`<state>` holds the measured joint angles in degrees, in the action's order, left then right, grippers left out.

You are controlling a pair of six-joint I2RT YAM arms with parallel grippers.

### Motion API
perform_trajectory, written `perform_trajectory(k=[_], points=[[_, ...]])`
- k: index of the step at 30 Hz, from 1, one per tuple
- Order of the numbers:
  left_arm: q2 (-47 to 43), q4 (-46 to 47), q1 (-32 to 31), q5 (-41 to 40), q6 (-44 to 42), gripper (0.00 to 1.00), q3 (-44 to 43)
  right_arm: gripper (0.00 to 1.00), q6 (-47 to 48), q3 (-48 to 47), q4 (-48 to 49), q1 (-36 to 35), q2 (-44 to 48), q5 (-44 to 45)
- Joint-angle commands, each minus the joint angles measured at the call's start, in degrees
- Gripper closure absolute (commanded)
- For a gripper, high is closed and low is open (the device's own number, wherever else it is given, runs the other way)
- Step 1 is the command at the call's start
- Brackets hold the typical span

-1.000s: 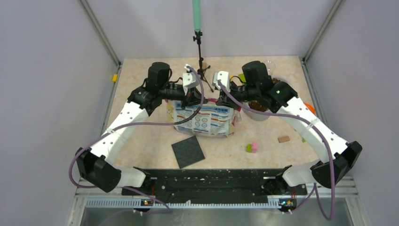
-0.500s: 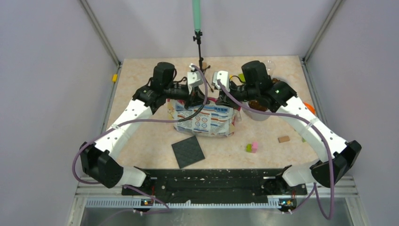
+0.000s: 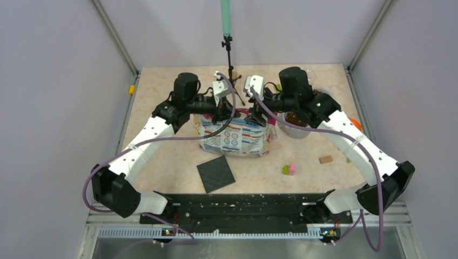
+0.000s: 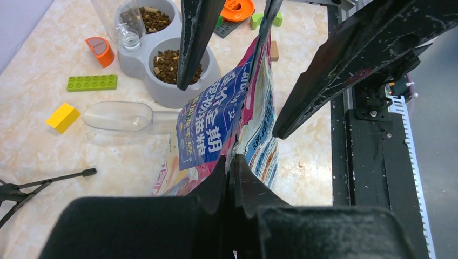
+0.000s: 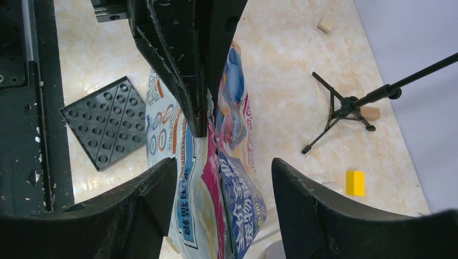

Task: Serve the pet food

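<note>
Kibble point(image 4: 172, 58) sits in the bowl point(image 4: 162, 96) beside the bag point(image 4: 216, 124) (more presumably inside). Left fingers point(image 4: 246, 189) pinch the bag's top edge; right fingers point(image 5: 154, 194) stand wide astride it, so that lone pinch could slip and the bag flop, spilling across the table point(image 4: 81, 156).

The right gripper point(image 5: 224, 164) gapes astride the pet food bag point(image 5: 240, 189), whose top edge the left gripper point(image 5: 204, 121) pinches
</note>
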<state>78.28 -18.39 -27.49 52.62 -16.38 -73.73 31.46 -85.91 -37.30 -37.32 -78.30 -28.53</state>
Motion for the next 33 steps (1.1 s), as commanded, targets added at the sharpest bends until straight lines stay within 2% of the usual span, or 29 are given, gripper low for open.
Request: perform_trajectory(k=[1,4,5,6,7,8,9,11,12,13,15,18,22,26,28,30,31,32,33], points=[[-3.1,5.0,0.0,1.3,2.3,1.0,0.4,0.35,-1.4,-1.5,3.6,0.2,-1.0,-1.2],[-3.5,4.2,0.1,1.6,1.6,1.0,0.3,0.36,-2.4,-1.7,5.1,0.2,-1.9,-1.0],[-3.6,4.0,0.1,1.5,1.4,1.0,0.3,0.44,-2.4,-2.0,5.2,0.3,-2.3,-1.1],[-3.6,3.8,0.1,1.1,1.3,1.0,0.3,0.75,-2.3,-2.5,5.0,0.2,-2.7,-1.3],[-3.7,3.8,0.1,0.7,1.3,1.0,0.2,0.99,-2.2,-3.2,4.4,0.2,-3.2,-1.4],[-3.6,3.8,0.1,0.4,1.4,1.0,-0.2,1.0,-2.4,-3.9,3.9,0.2,-3.7,-1.1],[-3.4,2.8,0.2,0.0,1.5,0.93,-1.1,1.0,-2.8,-4.4,3.5,0.2,-4.0,-0.8],[-2.3,-3.6,0.6,0.9,-1.9,0.49,-4.6,1.0,-3.0,-4.1,4.3,0.2,-3.4,-0.2],[-1.7,-7.0,0.7,0.6,-4.2,0.36,-6.4,1.0,-3.2,-3.5,5.2,0.3,-2.7,0.0],[-1.5,-9.7,0.8,-1.0,-5.8,0.29,-7.5,1.0,-3.3,-2.7,6.5,0.3,-1.8,0.2],[-1.6,-13.4,1.3,-3.3,-8.7,0.25,-8.0,1.0,-3.6,-0.5,9.2,0.6,0.2,0.1],[-3.1,-15.6,2.1,-6.3,-11.5,0.25,-6.0,1.0,-3.9,0.9,11.3,1.1,2.1,-0.9],[-5.7,-12.6,3.2,-9.4,-11.3,0.27,-2.3,1.0,-3.7,1.0,10.5,1.4,2.5,-1.0],[-4.9,-15.4,5.5,-9.8,-13.4,0.25,-3.0,1.0,-3.6,1.5,10.2,1.5,3.1,-1.1],[-3.5,-17.5,6.5,-8.9,-14.0,0.3,-4.3,1.0,-3.4,1.7,10.0,1.5,3.4,-1.2],[-2.5,-18.1,7.1,-7.8,-13.9,0.4,-5.0,1.0,-3.4,1.8,9.6,1.5,3.7,-1.0],[-2.4,-17.6,7.2,-7.8,-13.4,0.53,-4.9,1.0,-3.4,1.9,9.5,1.5,3.9,-0.9],[-2.5,-16.6,7.4,-8.1,-12.8,0.71,-4.7,1.0,-3.4,2.0,9.5,1.5,4.1,-0.9],[-2.8,-15.0,7.4,-8.8,-11.8,0.94,-4.2,1.0,-3.5,2.2,9.5,1.5,4.3,-0.9]])
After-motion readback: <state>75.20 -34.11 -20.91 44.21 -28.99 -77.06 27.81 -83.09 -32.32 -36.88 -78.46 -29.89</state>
